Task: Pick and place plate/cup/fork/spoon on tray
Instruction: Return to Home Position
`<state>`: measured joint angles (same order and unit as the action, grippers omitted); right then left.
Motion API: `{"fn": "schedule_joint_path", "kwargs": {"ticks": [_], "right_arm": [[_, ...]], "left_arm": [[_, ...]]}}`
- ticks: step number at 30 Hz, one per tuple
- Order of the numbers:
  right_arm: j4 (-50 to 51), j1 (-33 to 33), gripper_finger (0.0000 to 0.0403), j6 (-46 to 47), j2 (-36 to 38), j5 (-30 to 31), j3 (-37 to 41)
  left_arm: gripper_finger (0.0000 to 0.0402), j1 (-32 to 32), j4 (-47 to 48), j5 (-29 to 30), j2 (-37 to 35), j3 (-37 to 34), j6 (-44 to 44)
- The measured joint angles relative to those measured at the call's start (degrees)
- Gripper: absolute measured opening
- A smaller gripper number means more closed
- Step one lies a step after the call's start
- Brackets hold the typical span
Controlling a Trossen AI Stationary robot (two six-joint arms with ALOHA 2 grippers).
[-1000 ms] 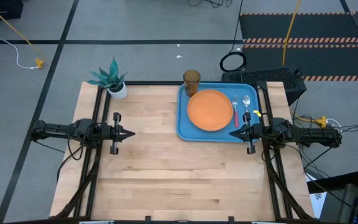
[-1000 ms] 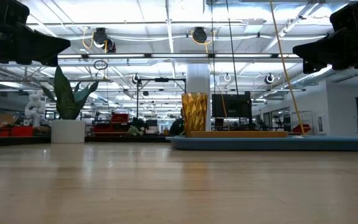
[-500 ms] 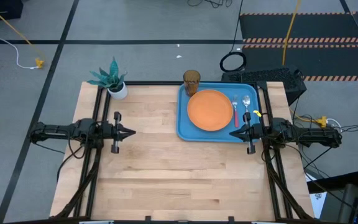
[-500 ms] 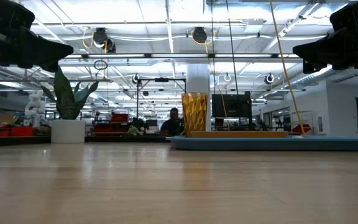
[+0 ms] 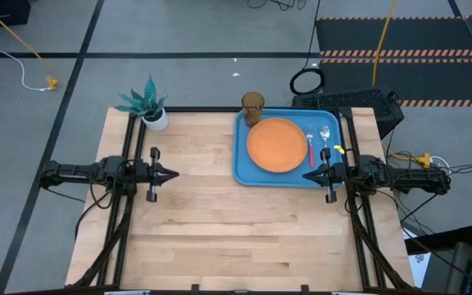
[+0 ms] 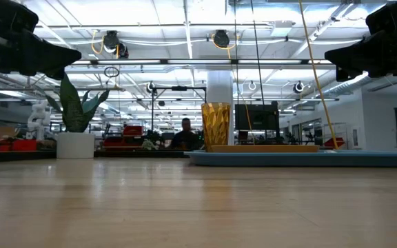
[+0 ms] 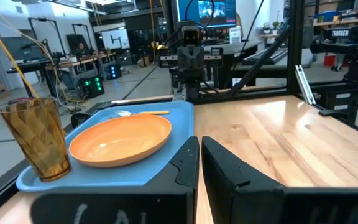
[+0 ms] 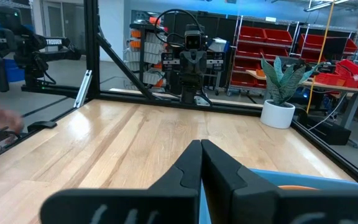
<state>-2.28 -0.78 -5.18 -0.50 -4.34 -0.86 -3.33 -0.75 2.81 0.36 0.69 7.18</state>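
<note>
Tableware unmoved over the last second: plate [image 5: 277,145], cup [image 5: 252,105], fork [image 5: 310,146] and spoon [image 5: 325,139] all sit on the tray [image 5: 242,170]. Left gripper [image 5: 173,174] shifted slightly, then settled at table left. Right gripper [image 5: 306,174] stays at the tray's edge. Both are pressed together, empty. Placing looks complete.
</note>
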Motion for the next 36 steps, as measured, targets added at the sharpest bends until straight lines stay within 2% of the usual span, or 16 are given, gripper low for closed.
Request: {"fn": "schedule_joint_path", "kwargs": {"ticks": [36], "right_arm": [[0.0, 0.0, 0.0, 0.0, 0.0, -0.01, 0.0]], "left_arm": [[0.0024, 0.0, -2.37, 0.24, 0.02, -0.17, 0.07]]}}
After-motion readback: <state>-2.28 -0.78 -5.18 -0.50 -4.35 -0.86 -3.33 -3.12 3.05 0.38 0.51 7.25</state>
